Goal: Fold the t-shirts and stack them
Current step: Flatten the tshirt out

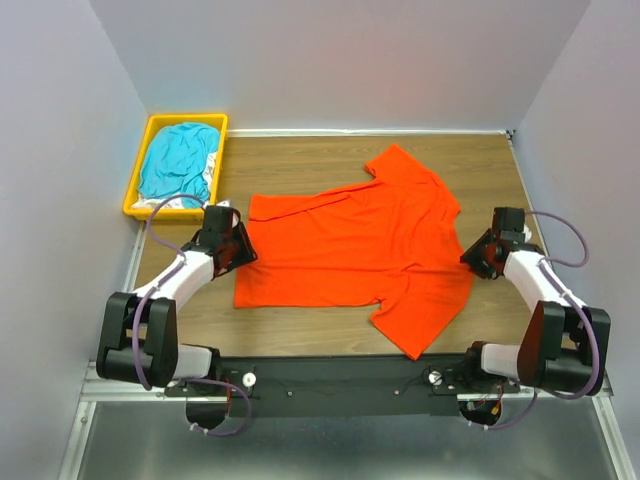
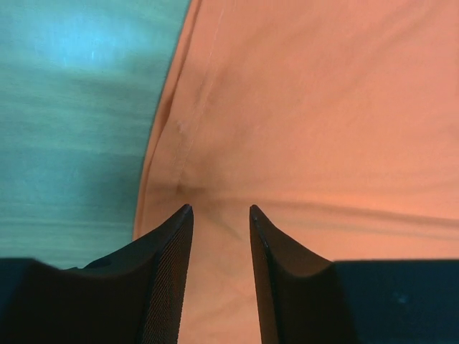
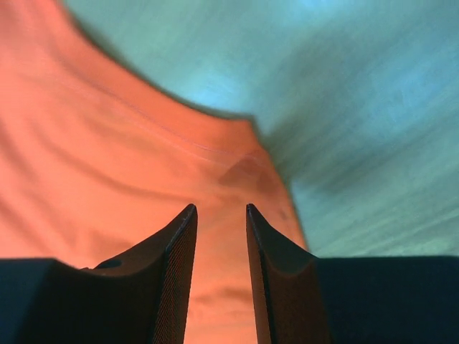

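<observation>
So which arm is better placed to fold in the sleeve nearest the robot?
Probably the right. The right gripper sits at the right edge of the orange t-shirt, close to that near sleeve, while the left gripper is across the shirt at its left edge.

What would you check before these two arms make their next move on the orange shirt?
1. Orange t-shirt spread open on the table: ok.
2. Left gripper over the shirt's left edge: ok, the edge shows to the left of its fingers.
3. Right gripper over the shirt's right edge: ok.
4. Shirt gripped for the fold: not ok, both pairs of jaws stand apart.
5. Cloth smooth: not ok, the wrist views show small creases near both grippers.
6. Teal t-shirt out of the way: ok, it lies in the yellow bin at the far left corner.
</observation>
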Robot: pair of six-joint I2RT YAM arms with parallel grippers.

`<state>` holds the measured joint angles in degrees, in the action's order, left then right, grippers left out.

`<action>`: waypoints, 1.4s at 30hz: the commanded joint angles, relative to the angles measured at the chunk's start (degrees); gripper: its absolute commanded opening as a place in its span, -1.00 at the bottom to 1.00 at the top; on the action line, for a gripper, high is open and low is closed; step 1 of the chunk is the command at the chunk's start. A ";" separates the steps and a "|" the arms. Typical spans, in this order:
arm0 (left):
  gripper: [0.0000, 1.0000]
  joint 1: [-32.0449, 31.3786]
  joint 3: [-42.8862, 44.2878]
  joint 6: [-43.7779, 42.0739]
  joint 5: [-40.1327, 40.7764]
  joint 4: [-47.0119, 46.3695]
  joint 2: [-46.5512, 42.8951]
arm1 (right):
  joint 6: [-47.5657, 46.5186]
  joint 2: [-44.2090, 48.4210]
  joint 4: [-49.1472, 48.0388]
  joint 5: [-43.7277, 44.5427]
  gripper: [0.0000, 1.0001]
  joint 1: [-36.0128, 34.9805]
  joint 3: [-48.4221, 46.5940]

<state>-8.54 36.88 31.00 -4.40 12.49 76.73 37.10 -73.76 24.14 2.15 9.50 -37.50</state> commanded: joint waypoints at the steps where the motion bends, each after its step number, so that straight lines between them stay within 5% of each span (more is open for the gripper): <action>1: -0.06 0.45 5.38 -1.47 2.64 0.09 -1.06 | -5.27 0.38 -0.23 -3.45 -0.17 -0.44 -8.09; 10: -0.05 1.68 17.07 4.40 3.96 -6.16 14.12 | -7.57 -12.19 -2.08 -10.59 -0.15 -5.10 -23.32; 21: -0.13 1.68 27.70 7.67 7.65 -5.38 26.97 | -11.61 -15.28 -4.45 -14.46 -0.13 -6.42 -22.10; 42: -0.10 0.89 26.84 9.95 12.67 -1.33 27.24 | -11.97 -17.12 -4.81 -13.67 -0.12 -6.42 -22.09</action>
<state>-7.29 63.18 40.38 5.67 10.48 104.31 25.96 -89.41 20.21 -11.29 3.01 -58.98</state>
